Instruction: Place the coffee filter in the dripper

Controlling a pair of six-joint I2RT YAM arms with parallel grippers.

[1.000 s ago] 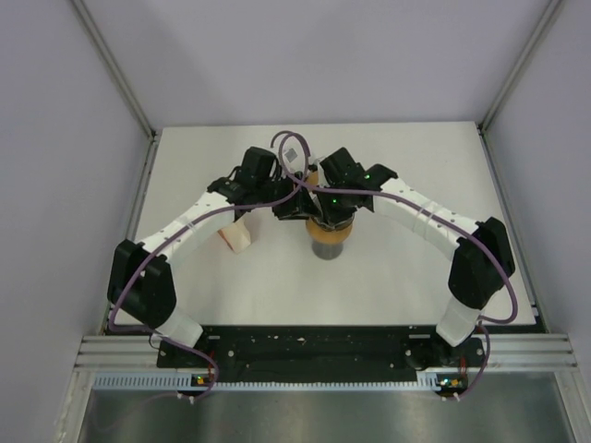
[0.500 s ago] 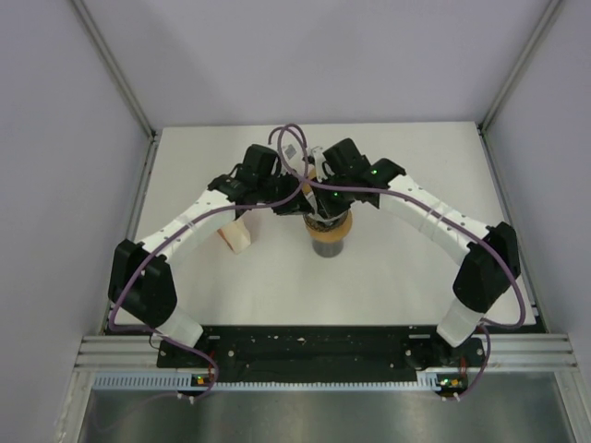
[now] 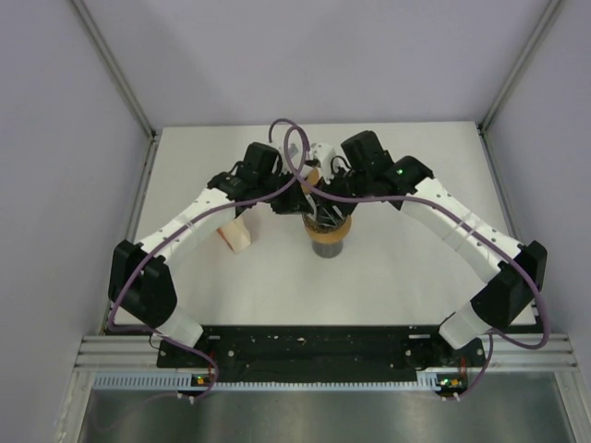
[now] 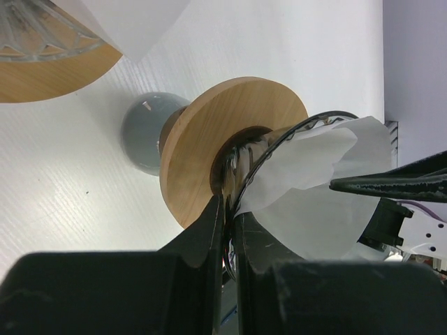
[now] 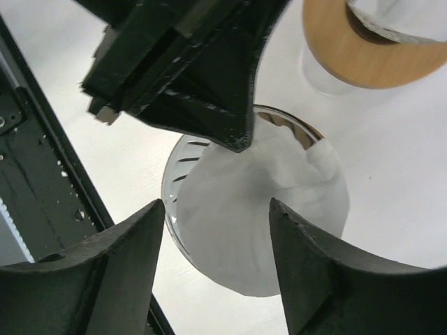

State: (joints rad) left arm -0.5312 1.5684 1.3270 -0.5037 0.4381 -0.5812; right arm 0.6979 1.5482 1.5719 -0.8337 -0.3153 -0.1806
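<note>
The dripper, a glass cone in a round wooden collar, stands on a grey cup at mid table. The white coffee filter lies inside the cone, its crumpled edge sticking out past the rim. My left gripper is shut on the dripper's rim, one finger outside the glass and one against the paper. Just above the filter my right gripper stands open and holds nothing. In the top view both grippers meet over the dripper and hide most of it.
A second glass cone with a wooden collar stands on a white cup just behind, with white paper beside it. A small peach and white object lies left of the dripper. Grey walls close in the table's left, right and back.
My right gripper has opened, let go of the filter and drawn back, its elbow swinging out right. My left gripper has shut on the dripper's rim.
</note>
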